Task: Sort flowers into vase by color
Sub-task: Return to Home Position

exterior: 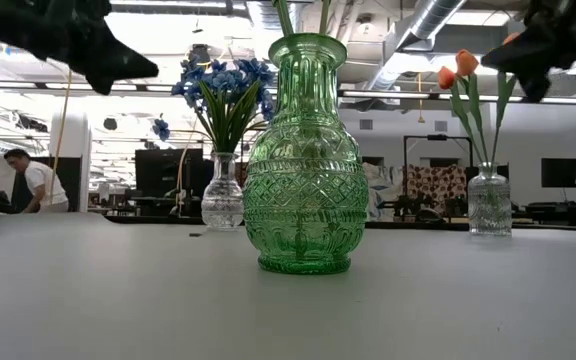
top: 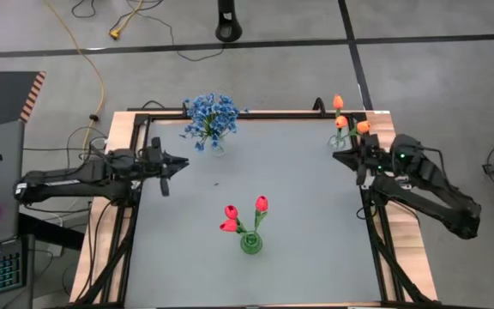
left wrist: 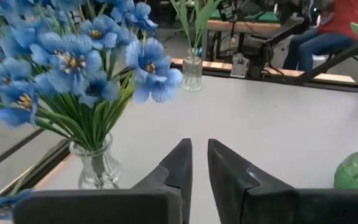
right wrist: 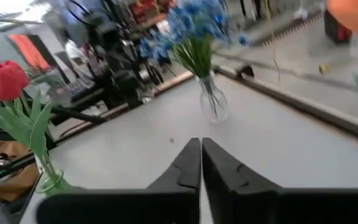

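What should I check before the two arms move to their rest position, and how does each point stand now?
1. Nothing in the left gripper: ok, narrowly open, empty.
2. Nothing in the right gripper: ok, shut, empty.
3. Right gripper clear of the orange tulips in the far-right clear glass vase: cannot tell, it sits close beside them.
4. One colour per vase: ok, blue blossoms in the far-left clear glass vase, pink-red tulips in the green patterned glass vase.
5. All three vases upright: ok.
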Controlling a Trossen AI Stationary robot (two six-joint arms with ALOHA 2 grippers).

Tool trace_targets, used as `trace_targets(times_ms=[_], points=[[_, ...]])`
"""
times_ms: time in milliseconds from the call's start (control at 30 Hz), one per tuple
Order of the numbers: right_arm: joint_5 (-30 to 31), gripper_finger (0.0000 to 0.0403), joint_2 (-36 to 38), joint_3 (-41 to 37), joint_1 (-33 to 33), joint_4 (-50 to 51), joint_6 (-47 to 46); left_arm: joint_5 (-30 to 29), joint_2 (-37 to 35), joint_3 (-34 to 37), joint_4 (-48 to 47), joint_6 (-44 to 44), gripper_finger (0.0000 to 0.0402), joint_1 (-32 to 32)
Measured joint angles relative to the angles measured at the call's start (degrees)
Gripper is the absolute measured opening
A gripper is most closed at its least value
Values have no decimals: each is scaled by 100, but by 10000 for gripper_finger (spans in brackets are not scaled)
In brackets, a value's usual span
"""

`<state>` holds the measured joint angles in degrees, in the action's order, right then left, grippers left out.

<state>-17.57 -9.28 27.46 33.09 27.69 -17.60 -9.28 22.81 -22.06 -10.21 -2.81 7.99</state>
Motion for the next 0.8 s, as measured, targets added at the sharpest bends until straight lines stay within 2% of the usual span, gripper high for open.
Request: trace_targets(times_ms=[133,233,400,567,800], points=[[-14,16,2,-591,-228,-1109,143,157,0,464,747,-2,16,2],[-4,19,0,-1053,-506,-1855,150,342,-2,831,1295,-4,3,2],[538,36,-2,-1710,-1108,-2586,150,398,0,1224,1783,71,2,2],[1246,17,-1,-2156,-1779,-3055,203,398,-144,1347,1840,169,0,2],[1924,28,2,-2304,-2656,-3458,836,394,-657,1401,1569,364,0,2]])
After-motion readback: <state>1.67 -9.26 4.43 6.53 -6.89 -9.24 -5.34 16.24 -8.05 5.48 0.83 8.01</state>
